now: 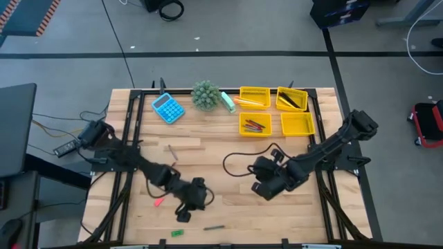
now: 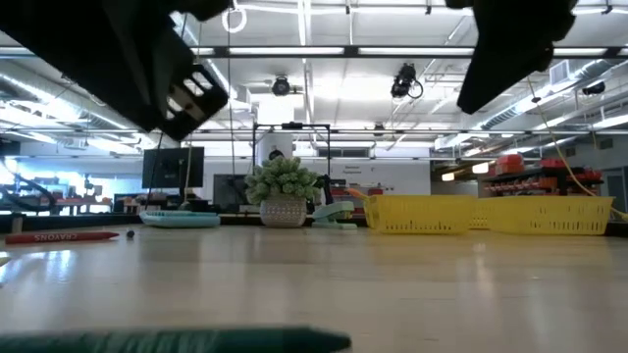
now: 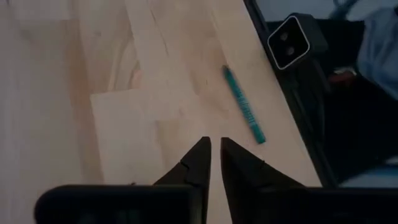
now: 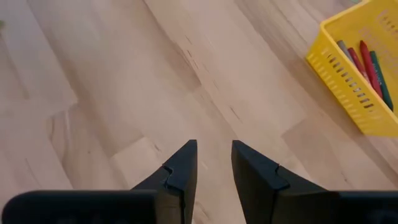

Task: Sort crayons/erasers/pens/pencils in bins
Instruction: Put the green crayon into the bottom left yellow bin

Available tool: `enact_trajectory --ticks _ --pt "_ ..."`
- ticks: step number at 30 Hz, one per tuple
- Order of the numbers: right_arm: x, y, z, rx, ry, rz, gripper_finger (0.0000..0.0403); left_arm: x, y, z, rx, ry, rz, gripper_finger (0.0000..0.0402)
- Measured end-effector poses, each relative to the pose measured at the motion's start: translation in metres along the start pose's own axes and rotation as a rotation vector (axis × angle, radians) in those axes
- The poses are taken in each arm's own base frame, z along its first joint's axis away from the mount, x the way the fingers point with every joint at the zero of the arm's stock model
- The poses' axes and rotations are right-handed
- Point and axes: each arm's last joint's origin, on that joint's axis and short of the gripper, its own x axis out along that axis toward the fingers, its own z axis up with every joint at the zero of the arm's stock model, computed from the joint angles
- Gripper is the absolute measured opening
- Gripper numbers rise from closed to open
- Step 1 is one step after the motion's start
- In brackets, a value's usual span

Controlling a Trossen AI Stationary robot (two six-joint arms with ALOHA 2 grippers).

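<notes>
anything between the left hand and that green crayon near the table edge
Nothing. In the left wrist view only bare wood lies between the left hand and the green crayon; the fingertips stand slightly apart and hold nothing.

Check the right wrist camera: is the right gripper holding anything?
No. The right gripper hangs over bare table with an empty gap between its fingers.

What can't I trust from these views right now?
- High view: contents of the back bins too small to identify.
- High view: left arm hides table under the left claw.
- Low view: green crayon blurred, cut by bottom edge.
- Right wrist view: crayon bin cut off by edge.
</notes>
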Motion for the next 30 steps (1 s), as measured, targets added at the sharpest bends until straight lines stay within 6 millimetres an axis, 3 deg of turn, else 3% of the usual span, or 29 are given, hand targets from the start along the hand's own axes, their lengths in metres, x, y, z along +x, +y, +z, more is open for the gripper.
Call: enact_trajectory --ticks 5,15,18,25,30 --pt "-0.005 0.004 -0.006 -0.008 -0.019 0.007 0.0106 0.005 -0.015 -0.003 -0.067 -0.049 0.013 0.0064" --pt "-0.005 0.004 -0.007 -0.081 -0.019 0.007 0.0106 -0.003 -0.01 -0.047 -0.36 0.322 0.264 0.0071" --pt "-0.005 0.004 -0.007 -0.116 -0.019 0.006 0.0106 -0.006 -0.017 -0.044 -0.386 0.302 0.243 0.0081" --pt "-0.006 0.003 -0.009 -0.159 -0.012 -0.003 0.0106 -0.014 -0.03 -0.012 -0.438 0.236 0.226 0.0124" --pt "-0.008 0.005 -0.014 -0.184 -0.033 -0.007 0.0106 -0.014 -0.031 -0.022 -0.568 0.305 0.324 0.0155"
